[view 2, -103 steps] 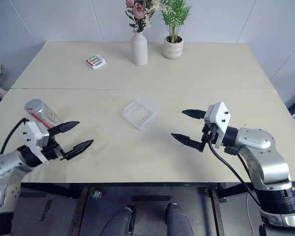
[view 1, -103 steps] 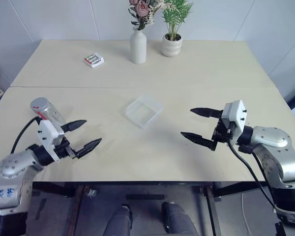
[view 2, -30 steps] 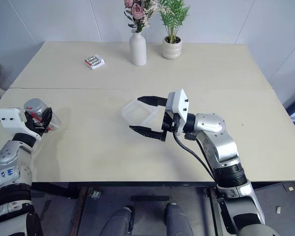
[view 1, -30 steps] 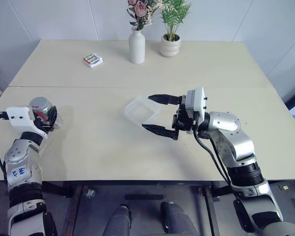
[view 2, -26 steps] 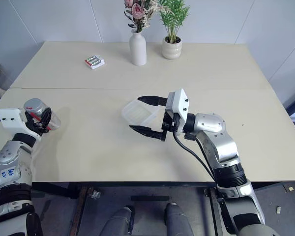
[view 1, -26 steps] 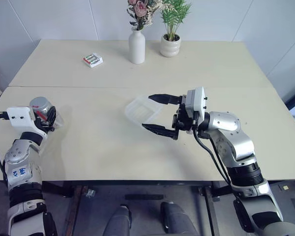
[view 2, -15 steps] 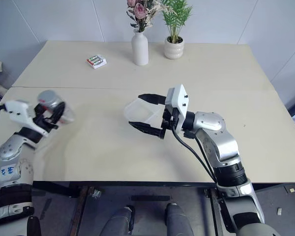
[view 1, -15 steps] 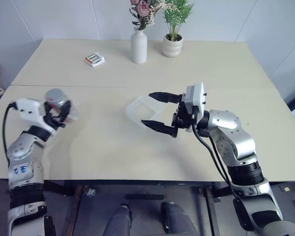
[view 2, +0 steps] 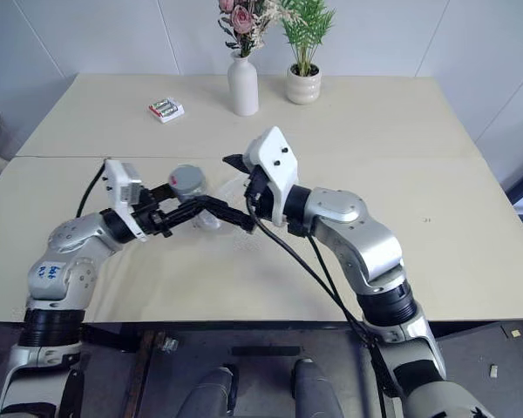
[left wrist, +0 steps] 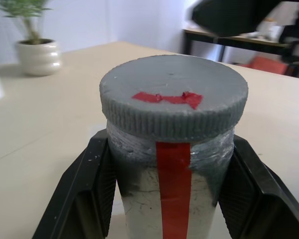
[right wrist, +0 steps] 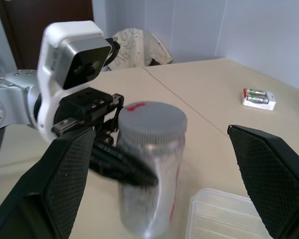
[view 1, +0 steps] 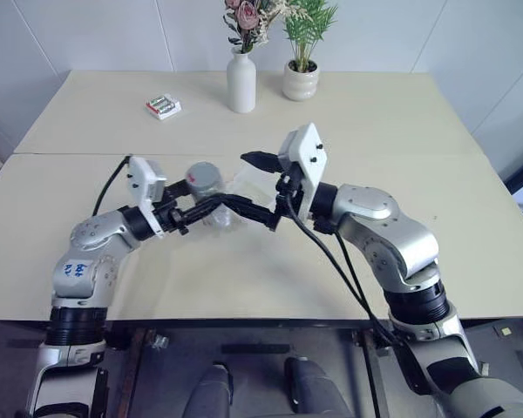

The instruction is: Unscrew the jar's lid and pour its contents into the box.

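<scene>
My left gripper [view 1: 207, 202] is shut on the jar [view 1: 206, 186], a silvery-grey cylinder with a red stripe, and holds it upright above the middle of the table. The grey lid [left wrist: 173, 94] with its red mark sits on the jar. In the left wrist view a black finger [left wrist: 84, 194] presses each side of the jar below the lid. My right gripper [view 1: 242, 181] is open and faces the jar from the right, its fingers [right wrist: 269, 174] spread wider than the lid [right wrist: 152, 119] and apart from it. The clear box [right wrist: 229, 216] lies on the table just behind, partly hidden by the arms. The contents are hidden inside.
A tall white vase [view 1: 242, 83] and a round white plant pot [view 1: 300, 80] stand at the far edge. A small white battery pack [view 1: 163, 106] lies at the far left. The table [view 1: 471, 218] has bare surface to the right and in front.
My left arm has swung the jar to the right and slightly up, from the table's left side to the middle. My right gripper has shifted left and turned to face the jar, still open.
</scene>
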Controlling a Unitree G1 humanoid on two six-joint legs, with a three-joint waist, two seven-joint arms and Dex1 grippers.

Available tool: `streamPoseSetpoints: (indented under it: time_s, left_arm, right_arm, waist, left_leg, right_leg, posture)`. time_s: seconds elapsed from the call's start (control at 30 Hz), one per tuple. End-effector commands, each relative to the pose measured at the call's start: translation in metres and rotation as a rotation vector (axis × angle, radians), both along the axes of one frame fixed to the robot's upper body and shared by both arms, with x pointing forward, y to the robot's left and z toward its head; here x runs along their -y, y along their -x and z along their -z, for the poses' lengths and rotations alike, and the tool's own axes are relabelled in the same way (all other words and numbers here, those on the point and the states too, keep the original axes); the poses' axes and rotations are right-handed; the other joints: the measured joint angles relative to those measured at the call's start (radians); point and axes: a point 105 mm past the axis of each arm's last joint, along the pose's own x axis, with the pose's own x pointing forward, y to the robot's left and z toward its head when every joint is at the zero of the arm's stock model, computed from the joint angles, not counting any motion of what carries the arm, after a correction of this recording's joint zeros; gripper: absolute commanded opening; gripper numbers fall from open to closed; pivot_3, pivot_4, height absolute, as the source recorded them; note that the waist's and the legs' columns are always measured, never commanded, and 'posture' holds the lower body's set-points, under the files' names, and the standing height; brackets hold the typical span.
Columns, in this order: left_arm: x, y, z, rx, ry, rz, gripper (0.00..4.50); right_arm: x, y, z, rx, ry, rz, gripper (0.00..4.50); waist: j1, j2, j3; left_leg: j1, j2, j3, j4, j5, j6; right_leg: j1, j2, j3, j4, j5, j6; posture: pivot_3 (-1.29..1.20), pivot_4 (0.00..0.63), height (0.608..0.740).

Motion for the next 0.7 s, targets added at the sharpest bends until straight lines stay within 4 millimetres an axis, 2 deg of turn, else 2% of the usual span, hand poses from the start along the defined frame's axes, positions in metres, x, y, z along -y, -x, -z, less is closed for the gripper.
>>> streamPoseSetpoints:
  time_s: [0.03,0.7]
  left_arm:
    - [0.0085,0.0,-0.0097,0.041,-0.018,0.063,2.35]
    - [0.016,-0.0056,-0.0036,0.048,-0.043,0.089,2.35]
  right_arm:
    - [-0.0027,-0.0026,-0.0064,0.017,-0.012,0.058,4.5]
    - [-0.0101,-0.0027,-0.001,-0.047,-0.034,0.096,4.5]
  waist:
    - [0.0,0.0,0.0]
    - [-0.001,0.0,0.0]
  left_leg:
    - [0.0,0.0,0.0,0.0,0.0,0.0]
    - [0.0,0.0,0.0,0.0,0.0,0.0]
  right_leg:
    - [0.0,0.0,0.0,0.0,0.0,0.0]
    - [0.0,0.0,0.0,0.0,0.0,0.0]
  posture:
    - [0.0,0.15,0.74]
    - [0.0,0.15,0.74]
